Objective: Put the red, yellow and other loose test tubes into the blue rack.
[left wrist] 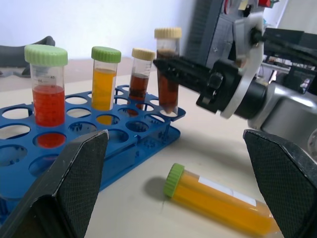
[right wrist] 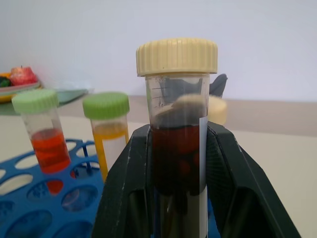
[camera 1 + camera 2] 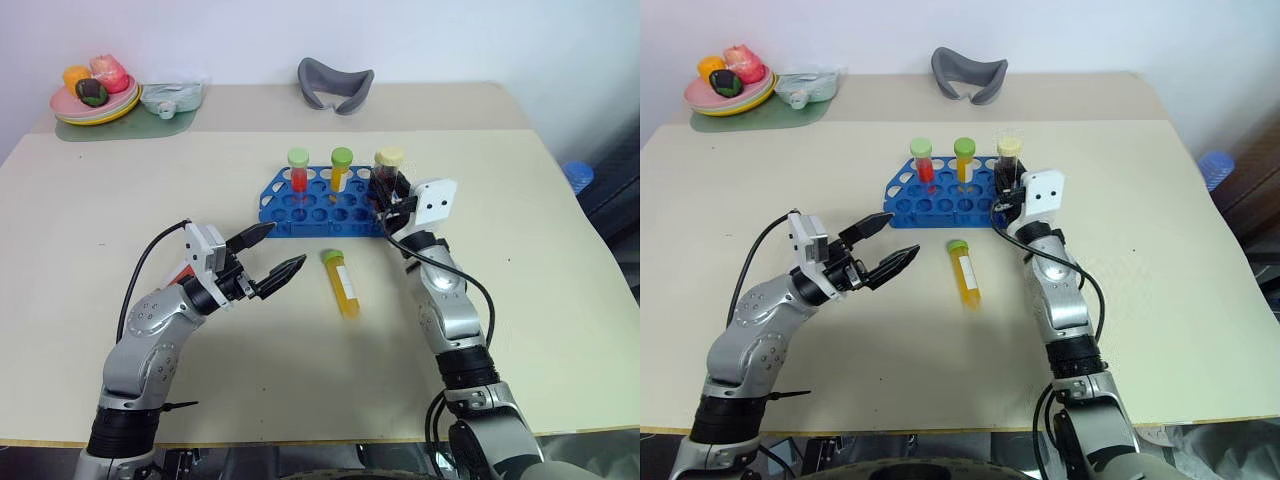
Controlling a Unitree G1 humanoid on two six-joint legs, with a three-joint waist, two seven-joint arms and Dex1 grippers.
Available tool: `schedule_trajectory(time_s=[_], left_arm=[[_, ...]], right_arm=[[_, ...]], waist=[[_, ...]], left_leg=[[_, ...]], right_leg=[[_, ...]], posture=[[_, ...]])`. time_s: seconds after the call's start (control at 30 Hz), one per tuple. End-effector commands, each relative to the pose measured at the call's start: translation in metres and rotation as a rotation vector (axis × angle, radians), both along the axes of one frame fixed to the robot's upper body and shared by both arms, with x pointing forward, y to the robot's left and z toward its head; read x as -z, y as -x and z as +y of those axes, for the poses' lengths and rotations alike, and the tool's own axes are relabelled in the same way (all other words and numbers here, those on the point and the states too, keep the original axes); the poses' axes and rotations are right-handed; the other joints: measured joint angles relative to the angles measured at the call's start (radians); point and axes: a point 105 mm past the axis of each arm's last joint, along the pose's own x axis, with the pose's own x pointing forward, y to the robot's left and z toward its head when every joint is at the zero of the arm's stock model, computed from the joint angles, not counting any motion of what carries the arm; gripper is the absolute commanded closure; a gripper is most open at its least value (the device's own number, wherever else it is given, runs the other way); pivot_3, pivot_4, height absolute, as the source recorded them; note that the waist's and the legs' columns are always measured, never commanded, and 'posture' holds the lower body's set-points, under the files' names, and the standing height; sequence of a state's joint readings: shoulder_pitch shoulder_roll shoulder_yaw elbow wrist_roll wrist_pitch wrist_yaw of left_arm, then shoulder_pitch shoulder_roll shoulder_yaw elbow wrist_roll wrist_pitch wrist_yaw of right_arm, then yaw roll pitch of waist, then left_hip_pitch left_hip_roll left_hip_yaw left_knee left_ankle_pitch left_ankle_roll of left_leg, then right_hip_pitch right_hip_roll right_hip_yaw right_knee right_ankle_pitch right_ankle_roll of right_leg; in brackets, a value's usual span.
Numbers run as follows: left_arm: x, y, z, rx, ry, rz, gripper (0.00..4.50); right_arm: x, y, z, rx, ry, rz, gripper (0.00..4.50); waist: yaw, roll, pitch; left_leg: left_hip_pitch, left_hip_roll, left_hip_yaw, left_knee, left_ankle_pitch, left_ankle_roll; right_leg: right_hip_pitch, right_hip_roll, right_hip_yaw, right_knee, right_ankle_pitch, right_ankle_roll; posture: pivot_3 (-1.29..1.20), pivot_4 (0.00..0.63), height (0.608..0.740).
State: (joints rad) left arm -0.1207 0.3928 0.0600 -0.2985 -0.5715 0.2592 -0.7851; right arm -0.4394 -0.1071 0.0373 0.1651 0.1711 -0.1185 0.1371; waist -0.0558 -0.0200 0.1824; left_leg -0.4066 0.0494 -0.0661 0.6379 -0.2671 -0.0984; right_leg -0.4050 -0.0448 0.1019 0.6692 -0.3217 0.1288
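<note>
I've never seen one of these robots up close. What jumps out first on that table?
The bright blue rack in the middle of the table, with capped tubes of red and yellow liquid standing in it. At its right end the right gripper is clamped on a dark brown tube with a cream cap, held upright over the rack. Just in front of the rack a yellow tube with a green cap lies loose, and the left gripper hovers open beside it.
</note>
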Motion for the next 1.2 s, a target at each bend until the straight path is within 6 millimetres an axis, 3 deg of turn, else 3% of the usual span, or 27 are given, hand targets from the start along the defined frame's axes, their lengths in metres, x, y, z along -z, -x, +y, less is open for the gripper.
schedule_trajectory(time_s=[0.03, 0.37, 0.4, 0.57, 0.6, 0.8, 0.97, 1.07, 1.2], left_arm=[[-0.014, 0.004, -0.002, 0.017, 0.003, -0.049, 0.0], [-0.015, 0.005, -0.004, 0.022, 0.001, -0.045, 0.0], [-0.016, 0.005, -0.004, 0.023, 0.001, -0.044, 0.0], [-0.016, 0.005, -0.005, 0.03, -0.004, -0.042, 0.0], [-0.016, 0.005, -0.005, 0.031, -0.006, -0.042, 0.0], [-0.016, 0.005, -0.005, 0.03, -0.013, -0.042, 0.0], [-0.012, 0.003, 0.012, -0.025, -0.06, -0.044, 0.0], [-0.009, 0.001, 0.024, -0.055, -0.102, -0.045, 0.0], [0.003, -0.001, 0.045, -0.065, -0.218, -0.031, 0.0]], right_arm=[[-0.015, 0.0, -0.003, 0.013, -0.016, -0.068, 3.71], [-0.003, 0.006, 0.002, -0.027, -0.018, -0.055, 3.71], [-0.003, 0.006, 0.002, -0.028, -0.021, -0.054, 2.66], [-0.012, 0.006, -0.003, -0.002, -0.029, -0.084, 0.27], [-0.014, 0.006, -0.004, 0.003, -0.028, -0.091, 0.08], [-0.042, 0.014, -0.016, 0.026, -0.042, -0.177, 0.08], [-0.073, 0.038, -0.03, -0.011, 0.044, -0.218, 0.08], [-0.075, 0.052, -0.025, -0.124, 0.111, -0.143, 0.08], [-0.061, 0.076, -0.01, -0.324, 0.269, 0.166, 0.08]], waist=[[-0.004, 0.0, 0.0], [-0.014, 0.0, 0.0], [-0.015, 0.0, 0.0], [-0.015, 0.0, 0.0], [-0.014, 0.0, 0.0], [-0.015, 0.001, 0.0], [-0.013, 0.001, 0.0], [-0.014, 0.001, 0.0], [-0.014, 0.004, 0.002]], left_leg=[[0.0, 0.0, 0.0, 0.0, 0.0, 0.0], [0.0, 0.0, 0.0, 0.001, 0.0, 0.0], [0.0, 0.0, 0.0, 0.002, 0.0, 0.0], [0.0, 0.0, 0.0, 0.003, 0.0, 0.0], [0.0, 0.0, 0.0, 0.004, 0.0, 0.0], [0.0, 0.0, 0.0, 0.004, 0.0, 0.0], [0.0, 0.0, 0.0, 0.005, 0.0, 0.0], [0.0, 0.0, -0.001, 0.005, 0.0, 0.0], [0.0, 0.0, -0.001, 0.006, 0.0, 0.001]], right_leg=[[0.0, 0.0, 0.0, 0.0, 0.0, 0.0], [0.0, 0.0, 0.0, 0.002, 0.0, 0.0], [0.0, 0.0, 0.0, 0.002, 0.0, 0.0], [0.0, 0.0, 0.0, 0.003, 0.0, 0.0], [0.001, 0.0, 0.0, 0.003, 0.0, 0.0], [0.001, 0.0, 0.0, 0.004, 0.0, 0.0], [0.001, 0.0, 0.0, 0.004, 0.0, 0.0], [0.001, 0.0, 0.0, 0.004, 0.0, 0.0], [0.001, 0.0, 0.001, 0.005, 0.0, 0.0]], posture=[[0.0, 0.15, 0.74], [0.0, 0.15, 0.74], [0.0, 0.15, 0.74], [0.0, 0.15, 0.74], [0.0, 0.15, 0.74], [0.0, 0.15, 0.74], [0.0, 0.15, 0.74], [0.0, 0.15, 0.74], [0.0, 0.15, 0.74]])
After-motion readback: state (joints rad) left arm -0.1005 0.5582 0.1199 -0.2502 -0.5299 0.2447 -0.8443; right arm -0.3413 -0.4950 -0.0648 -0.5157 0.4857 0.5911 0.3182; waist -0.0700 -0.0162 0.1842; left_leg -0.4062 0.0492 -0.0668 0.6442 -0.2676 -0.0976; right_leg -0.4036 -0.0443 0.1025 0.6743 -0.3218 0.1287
